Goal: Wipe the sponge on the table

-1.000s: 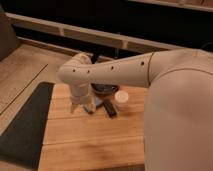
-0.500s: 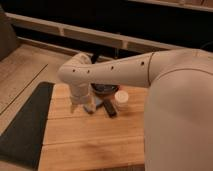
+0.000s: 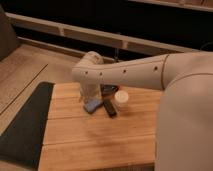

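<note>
Blue-grey and soft-looking, the sponge [image 3: 93,106] lies flat on the bench [image 3: 100,142], a small rectangular block near the far middle of the wooden top; its long axis seems to run slantwise, from the near left toward the far right, though part of it is covered from above. Just beside it on the right lies a narrow black bar [image 3: 109,108], matte and straight, pointing from the far left down to the near right; the two look to be touching or nearly so. A little farther right stands a white cup [image 3: 121,99], round and upright, bigger than the sponge. Behind the sponge sits a dark object [image 3: 108,89] I cannot make out. The bench is light-brown, made of long planks with visible seams running left to right; a dark grey mat [image 3: 25,125] lies along its left side. The smooth white arm [image 3: 130,72] reaches across from the right and bends down; the gripper [image 3: 90,99] hangs part open in the air, well above the bench and clear of the sponge.
</note>
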Available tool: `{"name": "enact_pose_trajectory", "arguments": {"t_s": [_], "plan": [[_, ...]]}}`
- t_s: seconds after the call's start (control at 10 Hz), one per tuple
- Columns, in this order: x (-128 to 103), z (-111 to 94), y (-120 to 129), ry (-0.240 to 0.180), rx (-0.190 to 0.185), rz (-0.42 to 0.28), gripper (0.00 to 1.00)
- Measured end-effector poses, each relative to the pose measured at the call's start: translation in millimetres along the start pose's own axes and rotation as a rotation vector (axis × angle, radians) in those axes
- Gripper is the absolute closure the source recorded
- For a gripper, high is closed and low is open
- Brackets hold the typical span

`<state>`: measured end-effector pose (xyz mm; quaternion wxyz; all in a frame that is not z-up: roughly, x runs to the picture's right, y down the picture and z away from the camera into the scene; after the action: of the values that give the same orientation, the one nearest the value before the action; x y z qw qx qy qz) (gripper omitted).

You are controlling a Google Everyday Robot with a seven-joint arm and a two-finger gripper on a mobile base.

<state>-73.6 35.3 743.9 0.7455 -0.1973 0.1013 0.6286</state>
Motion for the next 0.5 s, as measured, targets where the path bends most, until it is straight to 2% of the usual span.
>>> {"name": "enact_pose_trajectory", "arguments": {"t_s": [0.1, 0.2, 0.4, 0.5], "plan": [[-14.0, -4.5, -9.3, -0.059, -0.010, -0.036, 0.35], [-17.9, -5.7, -9.5, -0.076, -0.013, -0.051, 0.35], [-18.3, -5.1, -8.3, -0.076, -0.013, -0.056, 0.35], [-19.8, 2.8, -6.0, -0.069, -0.026, -0.069, 0.35]]}}
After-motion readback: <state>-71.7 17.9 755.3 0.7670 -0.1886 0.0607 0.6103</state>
